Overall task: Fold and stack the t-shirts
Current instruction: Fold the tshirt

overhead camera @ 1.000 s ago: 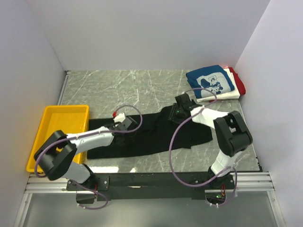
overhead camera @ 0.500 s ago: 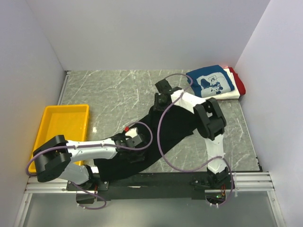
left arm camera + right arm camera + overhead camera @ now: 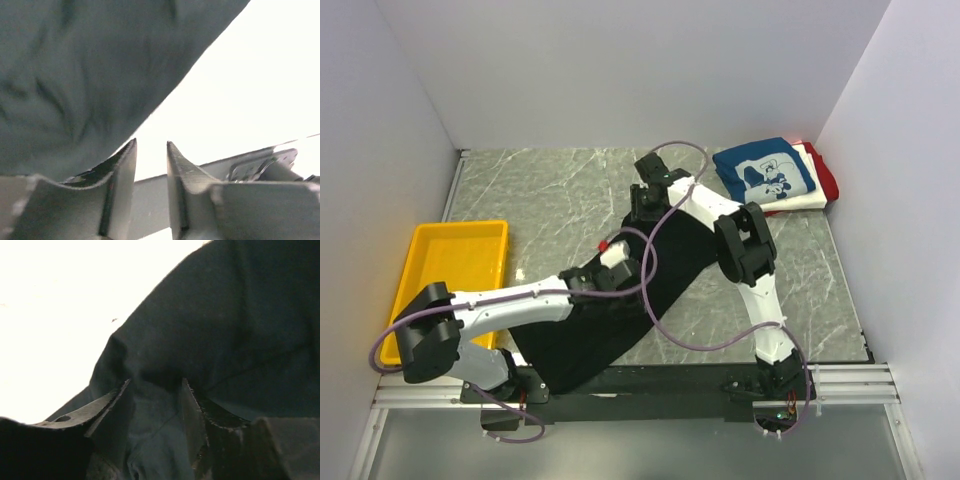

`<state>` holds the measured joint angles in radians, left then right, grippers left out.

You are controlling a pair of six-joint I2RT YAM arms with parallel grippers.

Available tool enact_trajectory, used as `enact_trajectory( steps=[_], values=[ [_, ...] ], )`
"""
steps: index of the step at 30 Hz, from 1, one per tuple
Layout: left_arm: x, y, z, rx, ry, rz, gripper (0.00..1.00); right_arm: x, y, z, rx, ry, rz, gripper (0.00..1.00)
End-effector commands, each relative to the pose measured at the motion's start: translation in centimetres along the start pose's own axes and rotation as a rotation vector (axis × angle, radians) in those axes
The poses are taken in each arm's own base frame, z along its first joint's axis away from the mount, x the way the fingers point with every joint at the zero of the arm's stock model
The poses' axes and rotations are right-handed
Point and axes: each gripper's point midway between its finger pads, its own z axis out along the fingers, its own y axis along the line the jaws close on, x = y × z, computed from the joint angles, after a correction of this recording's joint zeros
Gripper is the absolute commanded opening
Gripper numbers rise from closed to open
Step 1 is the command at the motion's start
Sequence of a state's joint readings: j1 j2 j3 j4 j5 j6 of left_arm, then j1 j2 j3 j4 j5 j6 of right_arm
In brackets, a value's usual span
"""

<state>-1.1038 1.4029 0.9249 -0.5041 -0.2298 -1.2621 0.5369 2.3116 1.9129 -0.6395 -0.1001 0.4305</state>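
The black t-shirt (image 3: 588, 342) spans a diagonal band in the top view, from the lower left near the arm bases up to the centre of the table (image 3: 545, 190). It lies beneath the two grippers.

The left gripper (image 3: 623, 268) sits at the middle of the band. In its wrist view the fingers (image 3: 124, 172) stand slightly apart. The gap between them shows bright table top and the dark table edge. The cloth lies against the outer side of one finger, in the upper left of that frame.

The right gripper (image 3: 646, 196) sits at the upper end of the band. In its wrist view dark cloth fills the space between the fingers (image 3: 196, 407). The jaws do not clamp it.

A folded stack lies in the upper right corner: blue t-shirt (image 3: 765, 172) on top, white t-shirt (image 3: 792, 203) and red t-shirt (image 3: 828, 180) beneath. The yellow tray (image 3: 455, 227) sits at the left edge.
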Motion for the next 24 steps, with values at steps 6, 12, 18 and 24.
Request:
enact_trajectory(
  steps=[6,12,18,24],
  values=[
    [-13.4,-4.4,-1.4,0.128,-0.265,0.083,0.43,-8.3,-4.1,-15.1,-0.22,-0.359,0.26,0.53],
    [-18.0,-9.6,2.4,0.128,-0.303,0.372,0.61,-5.1,-8.4,-20.3,-0.205,-0.469,0.395,0.53],
    [-19.5,-9.9,9.0,-0.006,-0.254,0.571,0.8,-0.5,-10.8,-23.9,-0.208,-0.545,0.437,0.53],
    [-19.1,-9.3,14.1,-0.016,-0.185,0.718,0.87,3.8,-13.2,-26.0,-0.147,-0.618,0.485,0.54]
  ],
)
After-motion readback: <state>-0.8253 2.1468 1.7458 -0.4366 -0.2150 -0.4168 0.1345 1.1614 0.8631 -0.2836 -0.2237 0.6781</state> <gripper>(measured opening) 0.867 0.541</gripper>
